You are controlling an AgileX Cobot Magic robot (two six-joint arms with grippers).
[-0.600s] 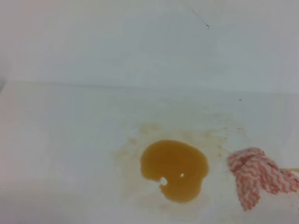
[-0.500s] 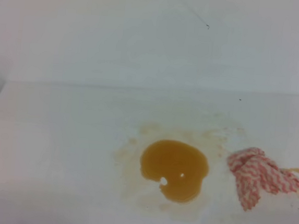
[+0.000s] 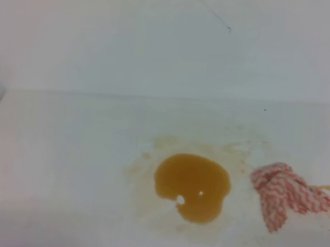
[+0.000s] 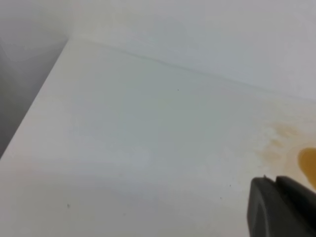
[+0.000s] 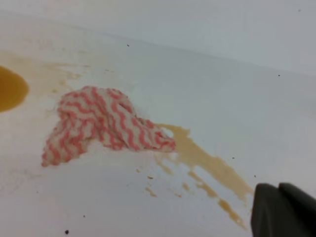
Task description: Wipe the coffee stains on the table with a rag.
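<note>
The coffee stains (image 3: 192,186) form an amber-brown blotch on the white table (image 3: 64,149), with pale tan smears around it. The red-pink and white zigzag rag (image 3: 283,194) lies bunched just right of the blotch, apart from it. No gripper shows in the exterior high view. In the right wrist view the rag (image 5: 101,123) lies ahead and to the left of my right gripper (image 5: 281,210), which shows only as a dark tip at the bottom right. The blotch's edge (image 5: 10,89) shows at the left. In the left wrist view my left gripper (image 4: 281,207) is a dark tip near the blotch's edge (image 4: 308,160).
A tan streak with drips (image 5: 207,163) runs from the rag's right side toward the front. The table's left edge (image 4: 29,113) drops off to grey. A plain white wall (image 3: 172,43) rises behind the table. Small dark specks (image 5: 66,231) dot the front.
</note>
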